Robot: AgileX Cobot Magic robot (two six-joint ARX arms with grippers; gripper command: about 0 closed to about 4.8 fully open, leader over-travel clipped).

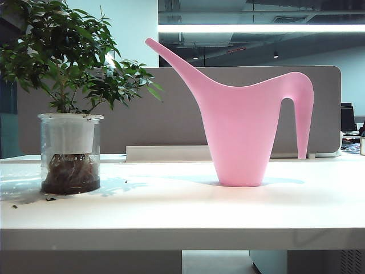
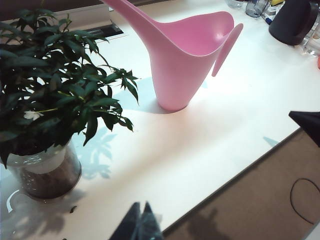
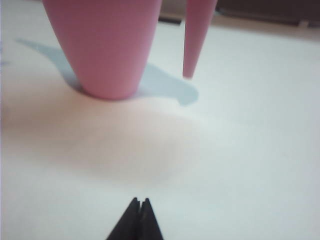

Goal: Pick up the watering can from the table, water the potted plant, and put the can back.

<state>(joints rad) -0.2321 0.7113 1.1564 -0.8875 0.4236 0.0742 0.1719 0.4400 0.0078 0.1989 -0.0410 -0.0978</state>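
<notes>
The pink watering can [image 1: 242, 137] stands upright on the white table [image 1: 182, 211], right of the middle, its spout slanting up toward the potted plant [image 1: 63, 57]. The plant's glass jar [image 1: 70, 154] stands at the left. Neither gripper shows in the exterior view. In the left wrist view my left gripper [image 2: 141, 207] is shut and empty, hanging over the table near its front edge, well short of the plant [image 2: 50, 95] and the can [image 2: 180, 65]. My right gripper [image 3: 140, 201] is shut and empty, low over the table [image 3: 225, 150], short of the can's base [image 3: 105, 45] and its handle tip [image 3: 192, 50].
A grey-beige divider panel [image 1: 171, 114] runs behind the table. A dark rounded object [image 2: 292, 20] and small clutter sit at the far corner. A dark pointed tip [image 2: 306, 122] juts in beside the table edge [image 2: 240, 172], over brown floor with a cable loop [image 2: 305, 200].
</notes>
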